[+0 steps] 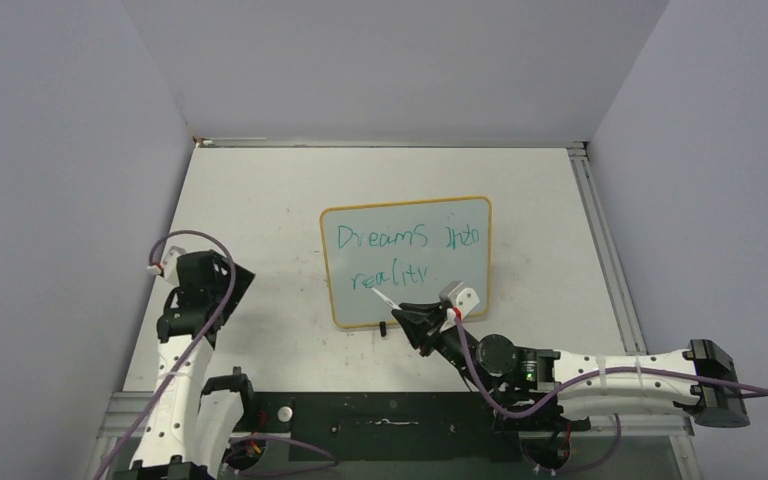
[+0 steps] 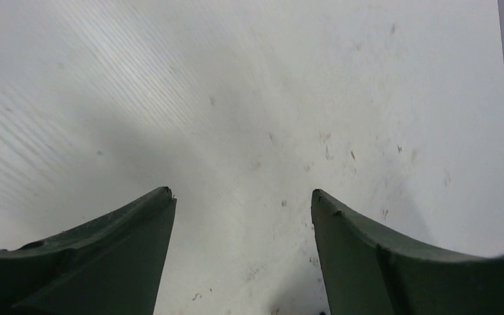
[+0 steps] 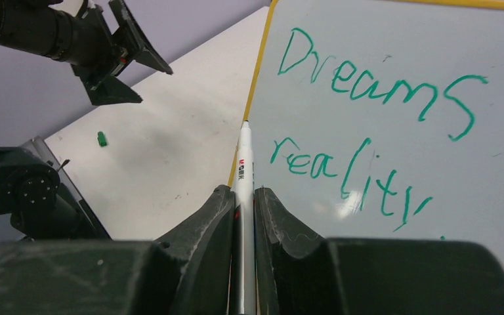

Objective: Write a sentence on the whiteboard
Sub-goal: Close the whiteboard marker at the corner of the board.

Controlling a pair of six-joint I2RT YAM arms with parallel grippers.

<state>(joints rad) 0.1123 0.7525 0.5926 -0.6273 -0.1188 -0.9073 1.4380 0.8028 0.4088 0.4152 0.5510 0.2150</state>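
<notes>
The whiteboard [image 1: 405, 262] [image 3: 400, 79] stands mid-table with a yellow-orange frame. On it, the sentence [image 1: 400, 255] [image 3: 374, 98] reads "Dreams into reality" in two green lines. My right gripper [image 1: 407, 313] [image 3: 241, 191] is shut on a white marker [image 1: 382, 299] [image 3: 243, 161]. The marker's tip points at the board's lower left edge; whether it touches, I cannot tell. My left gripper [image 1: 235, 275] [image 2: 241, 191] [image 3: 115, 59] is open and empty over bare table, left of the board.
A small green piece [image 3: 102, 138] lies on the table well to the left of the board. A black clip foot [image 1: 384, 327] sticks out under the board's near edge. Grey walls close in the table on three sides.
</notes>
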